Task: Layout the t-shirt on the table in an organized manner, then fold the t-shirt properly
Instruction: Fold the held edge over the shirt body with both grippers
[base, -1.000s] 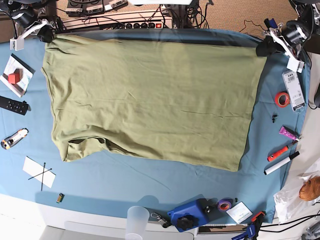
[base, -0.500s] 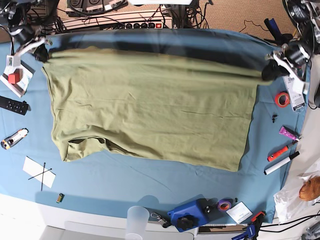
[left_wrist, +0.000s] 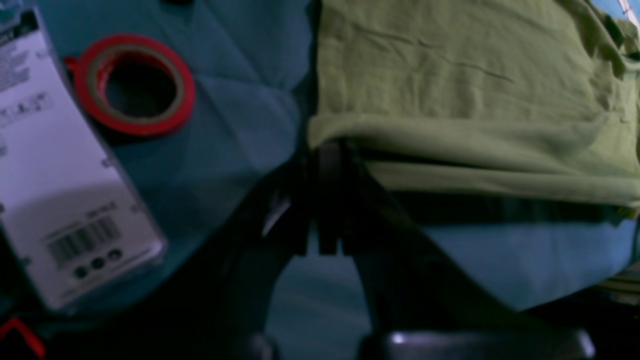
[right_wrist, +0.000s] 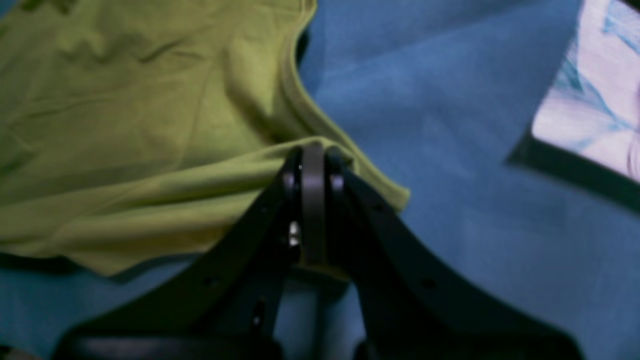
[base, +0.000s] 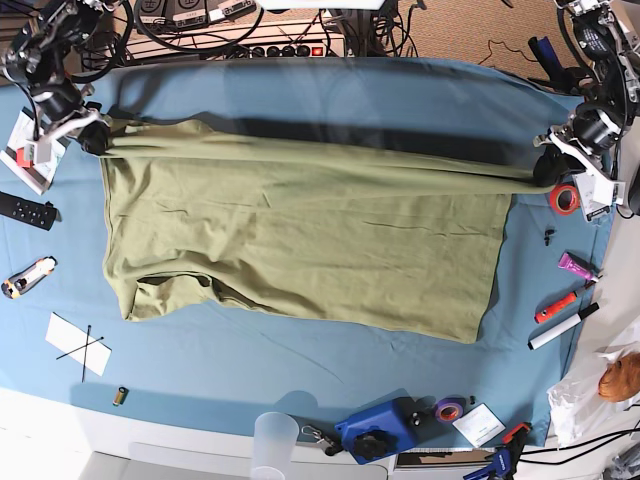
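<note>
The olive-green t-shirt (base: 300, 235) lies spread across the light blue table (base: 330, 90), its far edge lifted and folded toward the front. My left gripper (base: 548, 167), at the base view's right, is shut on one far corner of the shirt (left_wrist: 450, 145); in the left wrist view the closed tip (left_wrist: 327, 150) pinches the folded hem. My right gripper (base: 95, 137), at the base view's left, is shut on the other far corner (right_wrist: 200, 200); its closed tip (right_wrist: 312, 155) grips the cloth edge in the right wrist view.
A red tape roll (base: 563, 198) and a white barcode pack (left_wrist: 65, 200) lie by my left gripper. A white card with a red block (base: 25, 155), a black remote (base: 25, 211), markers (base: 565, 320), a plastic cup (base: 273, 440) and a blue tool (base: 380, 428) ring the shirt.
Both grippers have moved toward the table's front, carrying the shirt's far edge with them. The bare blue strip at the back has widened.
</note>
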